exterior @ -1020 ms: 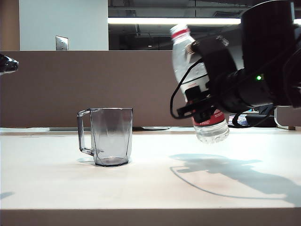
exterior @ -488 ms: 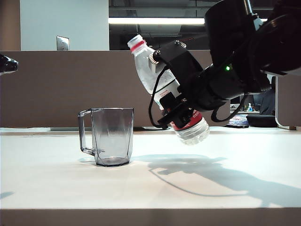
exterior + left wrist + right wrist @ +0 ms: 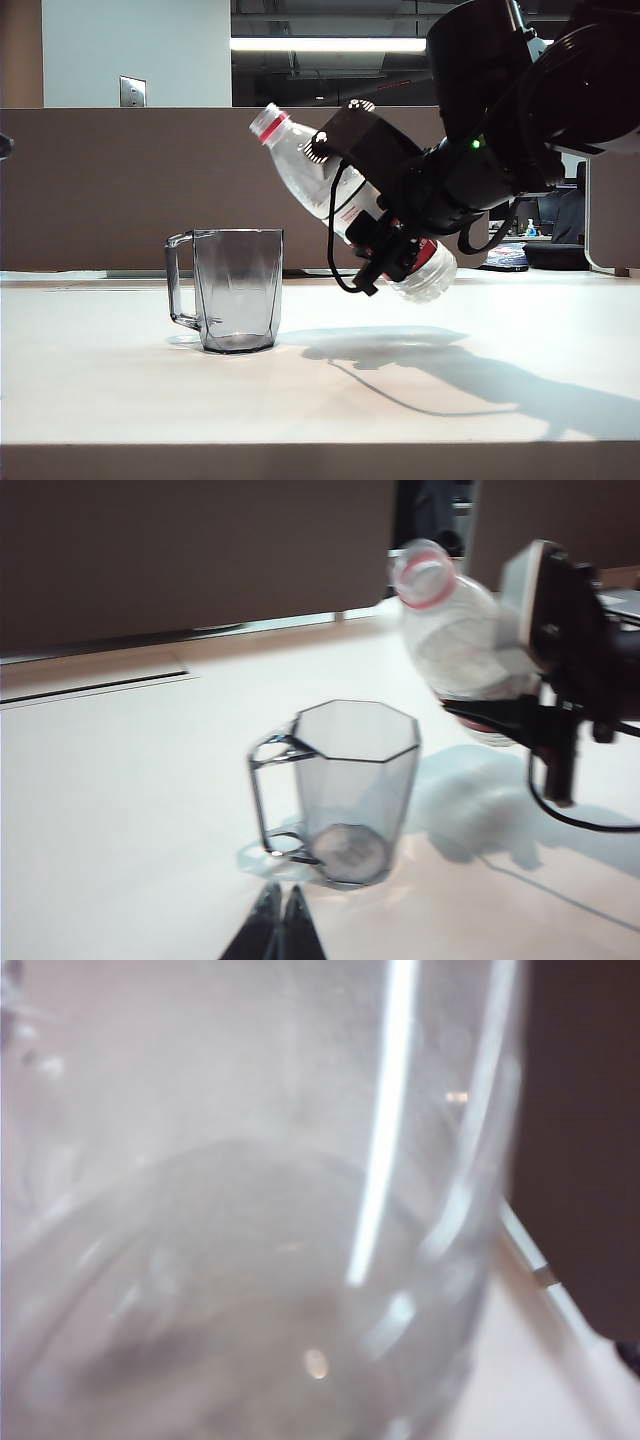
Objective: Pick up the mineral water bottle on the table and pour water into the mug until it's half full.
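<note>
The white table (image 3: 420,390) is seen w/ the smoky grey mug (image 3: 236,290) upright on it. The mineral water bottle (image 3: 300,165) is clamped around its label betw. the right gripper's (image 3: 385,240) jaws, tilted, neck up-left toward the mug, not over the rim. The left gripper (image 3: 279,920) is seen near the mug, tips together, nothing held.

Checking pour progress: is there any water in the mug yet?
No: in the exterior view the mug stands empty, while the right tool holds the tilted mineral water bottle beside it.

The mineral water bottle (image 3: 330,195) has tilted further, nearing the mug (image 3: 236,290).
</note>
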